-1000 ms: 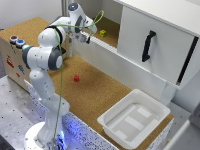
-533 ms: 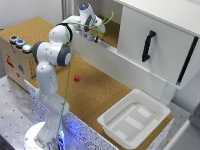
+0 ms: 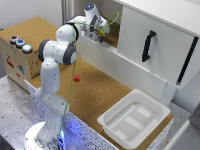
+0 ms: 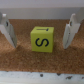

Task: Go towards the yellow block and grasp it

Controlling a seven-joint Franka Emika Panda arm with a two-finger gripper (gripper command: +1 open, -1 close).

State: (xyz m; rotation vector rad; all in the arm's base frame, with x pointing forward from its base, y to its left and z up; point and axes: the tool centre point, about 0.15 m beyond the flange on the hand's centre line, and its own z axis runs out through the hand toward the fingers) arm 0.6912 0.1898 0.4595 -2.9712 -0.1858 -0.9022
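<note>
The yellow block [image 4: 41, 38] is a small yellow-green cube with a dark mark on its face. It sits on the cork surface in the wrist view. My gripper [image 4: 39, 44] is open, with one finger [image 4: 7, 30] on each side of the block and gaps between the fingers and the block. In the exterior view the gripper [image 3: 102, 36] reaches into the open cabinet compartment; the block shows between its fingers there.
A small red cube [image 3: 76, 78] lies on the cork table. A white tray [image 3: 112, 120] stands at the exterior view's lower right. The white cabinet door with a black handle [image 3: 146, 46] is beside the gripper. A box with buttons [image 3: 21, 44] stands at the exterior view's left.
The arm has moved toward the exterior view's right, with the gripper still at the cabinet compartment.
</note>
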